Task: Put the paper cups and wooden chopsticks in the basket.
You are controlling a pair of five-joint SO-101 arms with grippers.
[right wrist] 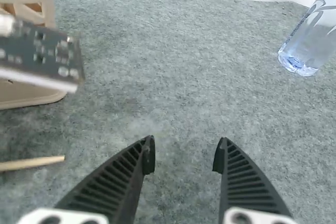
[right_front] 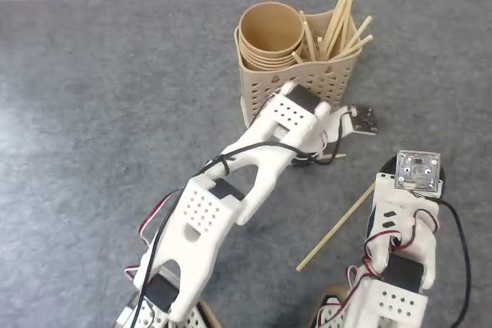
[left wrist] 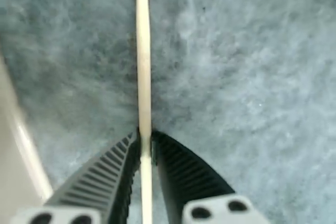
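Left pincer (left wrist: 145, 139), ribbed black, nipping slim wooden chopstick (left wrist: 143, 51), fuzzy grey carpet (left wrist: 252, 77)

The left arm (right_front: 231, 190) stretches from seven o'clock of the overhead view toward one o'clock, its wrist (right_front: 296, 113) near centre. The left gripper (left wrist: 145, 138) is clamped on a chopstick (left wrist: 143, 66). The right arm (right_front: 400, 251) stands at five o'clock, pointing to twelve, and the right gripper (right wrist: 185, 153) has its jaws spread apart.
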